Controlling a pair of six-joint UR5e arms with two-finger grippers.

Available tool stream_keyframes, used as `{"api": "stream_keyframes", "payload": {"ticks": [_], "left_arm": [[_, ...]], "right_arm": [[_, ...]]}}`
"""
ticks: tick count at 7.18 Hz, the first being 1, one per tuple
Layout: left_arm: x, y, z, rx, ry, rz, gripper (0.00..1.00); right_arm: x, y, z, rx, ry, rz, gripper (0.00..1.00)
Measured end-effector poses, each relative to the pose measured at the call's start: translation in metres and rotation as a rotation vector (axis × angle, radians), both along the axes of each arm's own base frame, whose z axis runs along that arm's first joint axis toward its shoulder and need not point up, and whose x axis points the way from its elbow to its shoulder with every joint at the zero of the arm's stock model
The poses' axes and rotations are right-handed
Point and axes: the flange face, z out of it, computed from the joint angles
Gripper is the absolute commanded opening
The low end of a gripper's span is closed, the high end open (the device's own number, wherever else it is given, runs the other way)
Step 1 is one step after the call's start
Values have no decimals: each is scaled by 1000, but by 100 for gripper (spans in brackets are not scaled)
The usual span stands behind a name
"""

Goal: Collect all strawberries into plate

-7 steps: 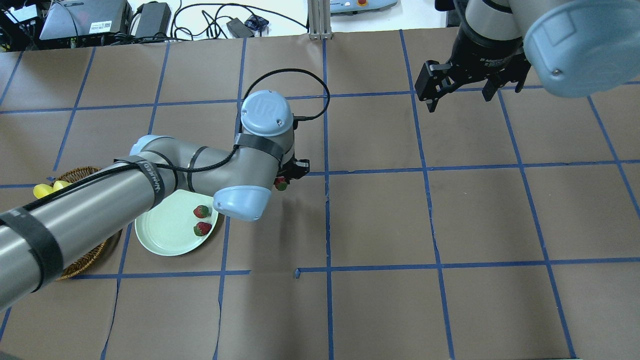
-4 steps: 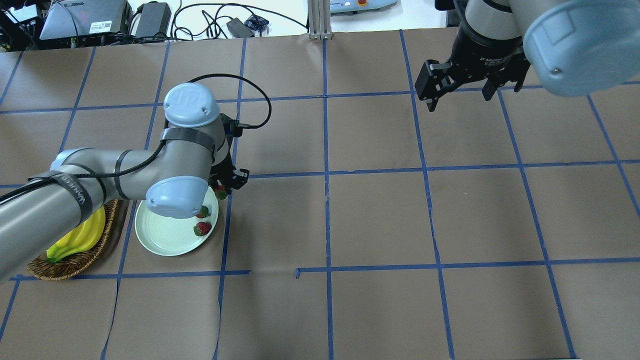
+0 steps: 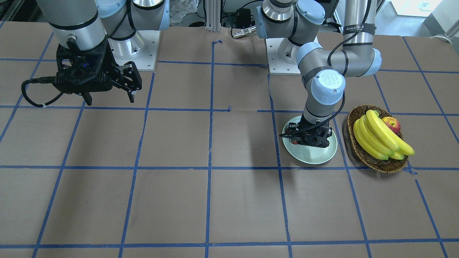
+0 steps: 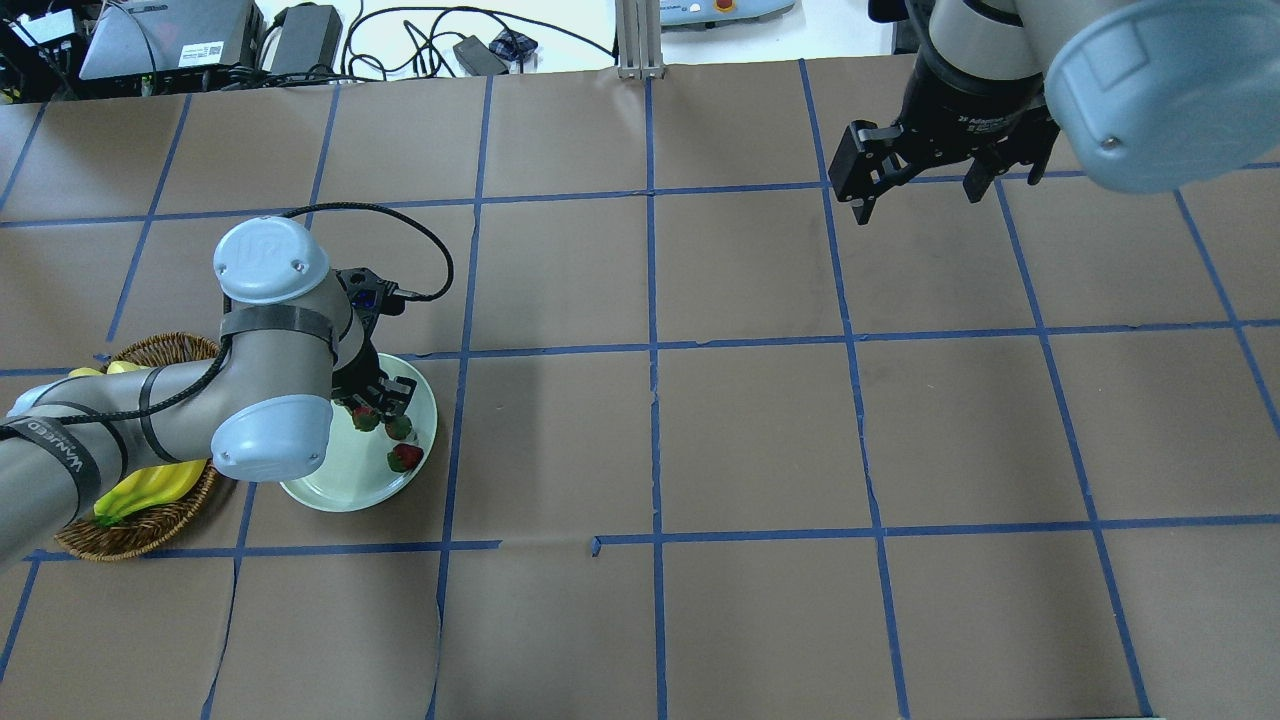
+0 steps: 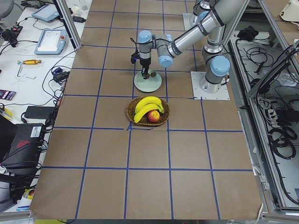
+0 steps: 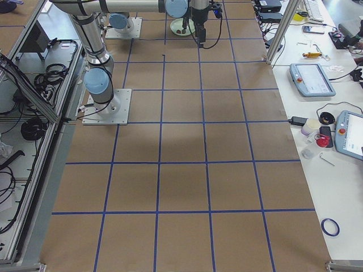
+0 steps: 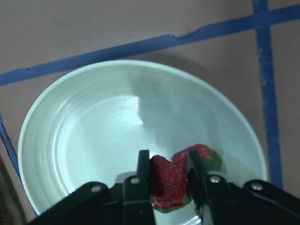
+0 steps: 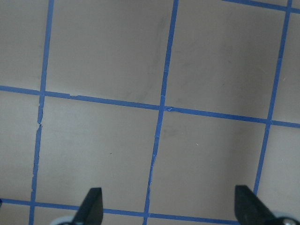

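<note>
Desk (image 4: 750, 430): brown paper, blue grid. Left fingers (image 7: 142, 176), opening around third strawberry (image 7: 168, 185), have swung from beside plate (image 7: 93, 136) to over it. Two strawberries (image 4: 404, 457) already inside, so release should finish. Right fingers (image 8: 93, 201) apart, well away from plate.

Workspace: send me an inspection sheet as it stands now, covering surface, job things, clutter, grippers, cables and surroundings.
Surface: table covered in brown paper with a blue tape grid.
Job's things: plate holds two loose strawberries. The third strawberry is over the plate, between the fingers.
Clutter: wicker basket beside the plate, with bananas and an apple.
Grippers: left gripper opening around the third strawberry. Right gripper open over bare table.
Cables: black cable loops off the left wrist.
Surroundings: electronics past the far edge. Pendants on a side bench.
</note>
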Motion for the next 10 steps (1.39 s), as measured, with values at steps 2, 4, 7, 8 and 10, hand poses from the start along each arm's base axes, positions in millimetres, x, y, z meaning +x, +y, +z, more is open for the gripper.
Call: {"api": "stream_keyframes", "payload": {"ticks": [2, 4, 7, 8, 10], "left_arm": [[-50, -2, 43, -76, 28, -13, 100], [-111, -9, 123, -103, 71, 88, 100], [-140, -13, 247, -95, 116, 185, 100], [-125, -19, 263, -93, 154, 201, 100], [-94, -21, 285, -121, 170, 183, 100]], "right_arm": [[0, 0, 0, 3, 0, 0, 100], [0, 1, -1, 7, 0, 0, 100], [0, 1, -2, 10, 1, 1, 100], [0, 1, -2, 11, 1, 1, 100], [0, 1, -2, 11, 1, 2, 100]]}}
